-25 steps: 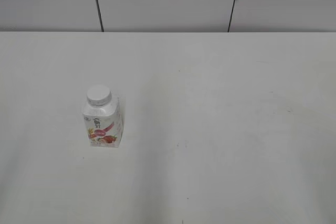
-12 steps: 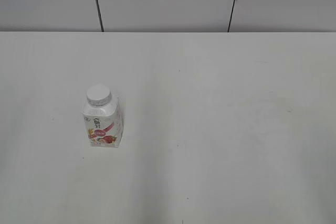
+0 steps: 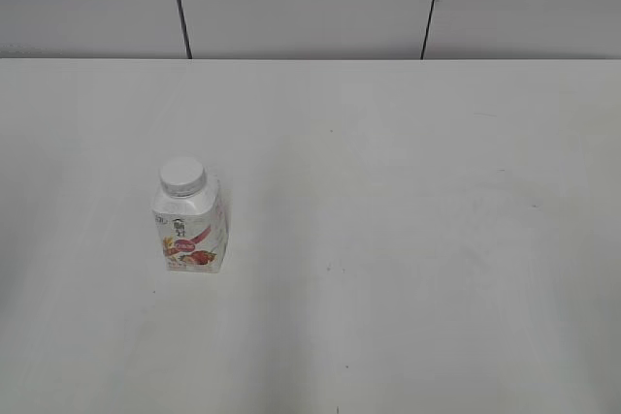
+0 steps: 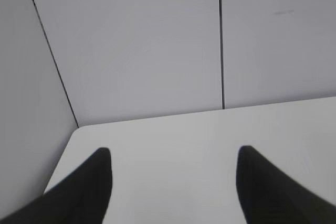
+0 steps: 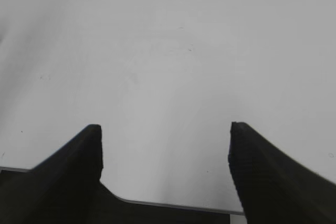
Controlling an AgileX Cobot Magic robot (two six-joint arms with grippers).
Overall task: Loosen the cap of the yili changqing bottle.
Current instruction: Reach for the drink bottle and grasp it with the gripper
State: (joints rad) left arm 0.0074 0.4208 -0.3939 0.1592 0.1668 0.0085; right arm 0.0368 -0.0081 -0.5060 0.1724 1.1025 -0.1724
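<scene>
A: What does the exterior view show?

B: A white yili changqing bottle [image 3: 189, 220] with a strawberry label stands upright on the left half of a white table [image 3: 408, 239]. Its ribbed white cap [image 3: 182, 175] sits screwed on top. It likely stands alone like this so one gripper can steady the body while the other turns the cap. No arm appears here, so the bottle lies apart from both grippers.

A: And the left wrist view?

B: The left gripper [image 4: 173, 182] has its two dark fingers spread wide, holding nothing. It looks across a table corner toward a grey panelled wall [image 4: 136, 45]. The bottle is out of sight, so where it lies from this gripper cannot be told.

A: The right wrist view?

B: The right gripper [image 5: 165, 156] is also wide apart and holds nothing, tilted down over bare table near its edge. The bottle is not visible here either.
</scene>
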